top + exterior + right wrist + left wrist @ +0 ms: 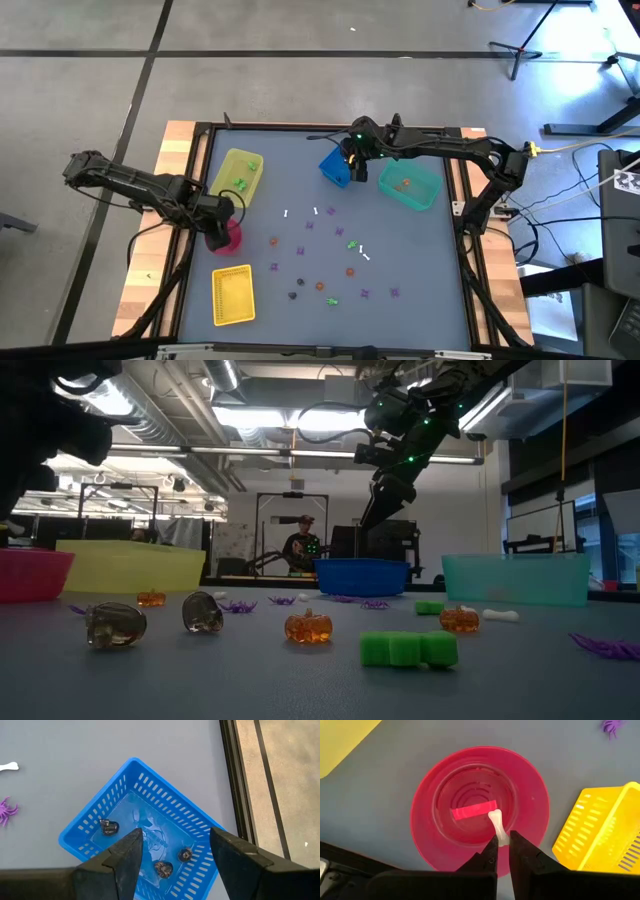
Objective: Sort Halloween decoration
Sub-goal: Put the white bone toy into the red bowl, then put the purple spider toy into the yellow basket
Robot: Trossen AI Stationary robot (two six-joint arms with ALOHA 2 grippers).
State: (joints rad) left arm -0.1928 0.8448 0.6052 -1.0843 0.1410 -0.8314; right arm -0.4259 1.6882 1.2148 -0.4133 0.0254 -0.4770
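Halloween decoration [322, 262]: we see trinkets scattered mid-bench [420, 270].
left pincer [503, 845]: clenched on white bone [497, 825], above pink bowl [535, 805].
right pincer [172, 850]: released, over far blue basket [80, 832].

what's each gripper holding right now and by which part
The left gripper is shut on one end of a white bone, hanging over the pink bowl. The right gripper is open and empty above the blue basket.
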